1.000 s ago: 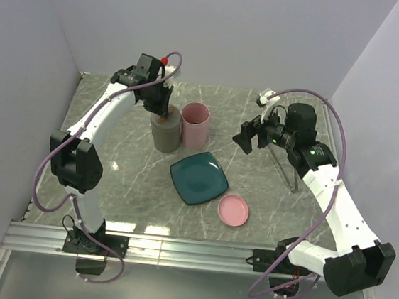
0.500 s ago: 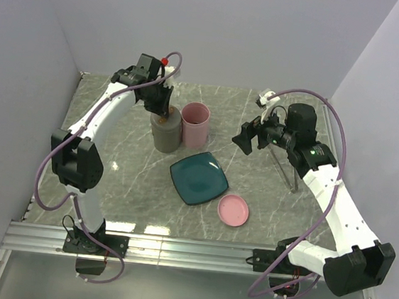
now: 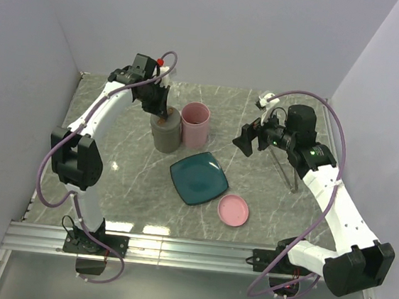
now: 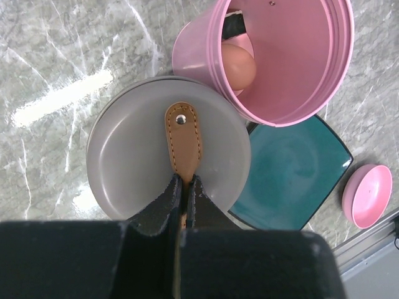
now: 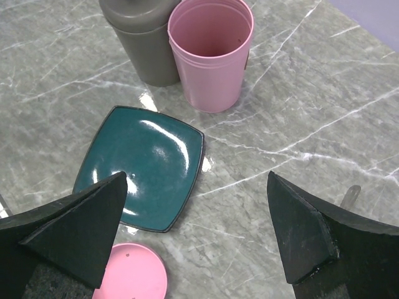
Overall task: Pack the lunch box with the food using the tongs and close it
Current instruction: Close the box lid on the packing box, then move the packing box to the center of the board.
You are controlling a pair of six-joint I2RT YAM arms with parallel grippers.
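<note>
The lunch box is two tall cups side by side, a grey one (image 3: 165,136) and an open pink one (image 3: 194,124). My left gripper (image 4: 185,180) is shut on the tan leather tab (image 4: 182,140) of the grey lid (image 4: 131,162). Inside the pink cup (image 4: 293,68) lies food: a pale pink egg-like ball (image 4: 239,64) and a dark piece (image 4: 235,23). My right gripper (image 5: 196,177) hangs open and holds nothing, above the table between the plate and the tongs (image 3: 286,169), which lie on the table at the right.
A bare teal square plate (image 3: 198,178) sits mid-table, with a round pink lid (image 3: 233,210) just in front of it. Grey walls close the table in on the left, the right and the far side. A metal rail runs along the near edge.
My left wrist has shifted slightly to the left, still gripping the tab. The right arm has barely moved.
</note>
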